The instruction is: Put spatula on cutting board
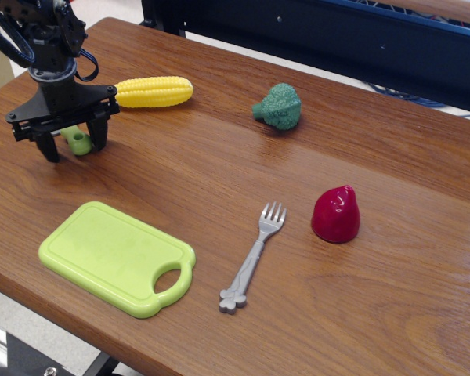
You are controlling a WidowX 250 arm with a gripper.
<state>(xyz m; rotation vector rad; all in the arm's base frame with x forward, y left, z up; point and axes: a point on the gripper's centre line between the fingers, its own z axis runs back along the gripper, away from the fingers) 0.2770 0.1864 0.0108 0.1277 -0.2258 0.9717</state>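
Note:
The gripper (72, 146) is open at the far left of the table, its two black fingers standing on either side of the spatula's lime-green handle (78, 142). The grey slotted blade is hidden behind the gripper. The fingertips are low, near the table top. The lime-green cutting board (113, 255) lies flat near the front edge, below and to the right of the gripper, with its handle hole at the right front corner. Nothing lies on the board.
A yellow corn cob (153, 91) lies just right of the gripper. A green broccoli (279, 106) sits at the back middle. A grey fork (253, 257) lies right of the board. A red pear-shaped toy (335, 213) stands further right.

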